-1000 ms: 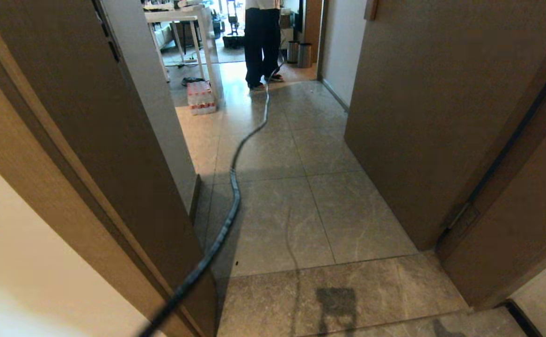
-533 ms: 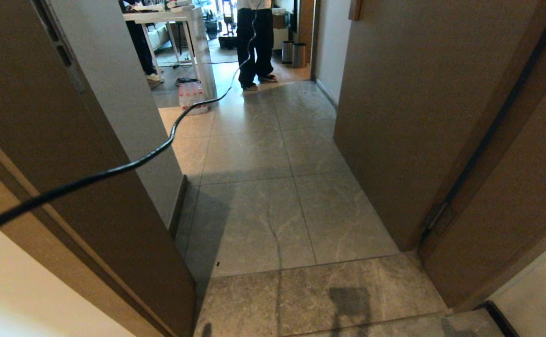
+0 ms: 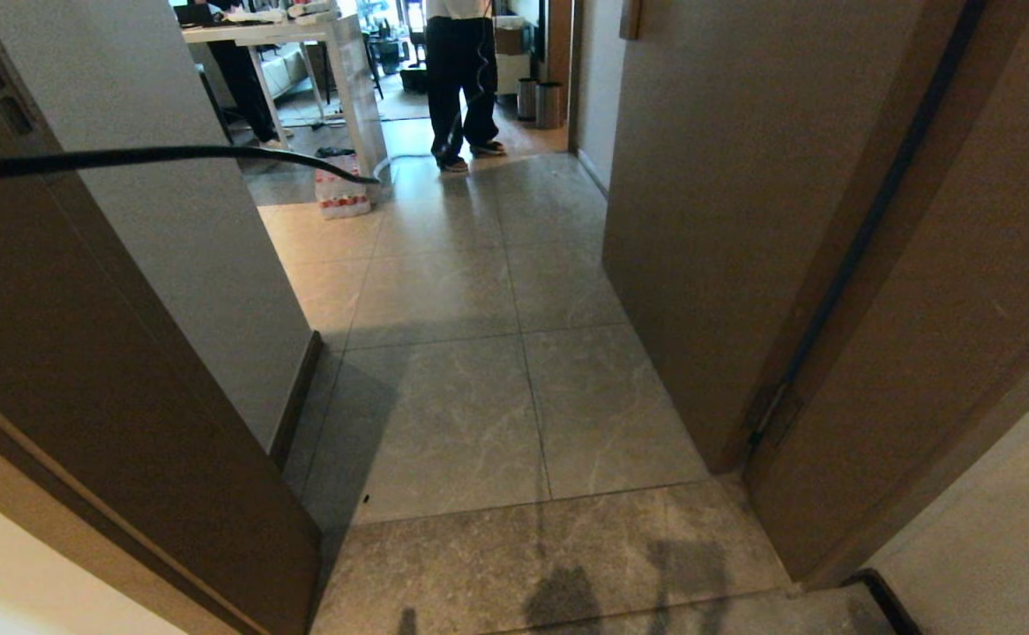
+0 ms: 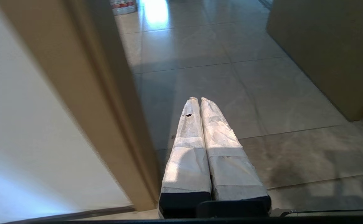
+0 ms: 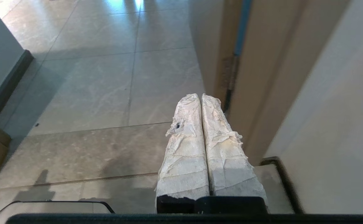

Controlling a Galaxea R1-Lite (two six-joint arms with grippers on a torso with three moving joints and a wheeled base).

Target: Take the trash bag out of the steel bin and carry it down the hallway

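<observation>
Glossy stone hallway (image 3: 479,397) tiles, wood frames (image 3: 82,353)

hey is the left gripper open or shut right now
Shut. In its wrist view the left gripper's two white-wrapped fingers lie pressed together along their length, with nothing between them, above the hallway's floor tiles.

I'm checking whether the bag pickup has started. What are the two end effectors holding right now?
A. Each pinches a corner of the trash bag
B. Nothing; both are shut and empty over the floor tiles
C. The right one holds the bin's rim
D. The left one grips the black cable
B: the left end effector and right end effector show taped fingers pressed together with only floor tiles beyond.
</observation>
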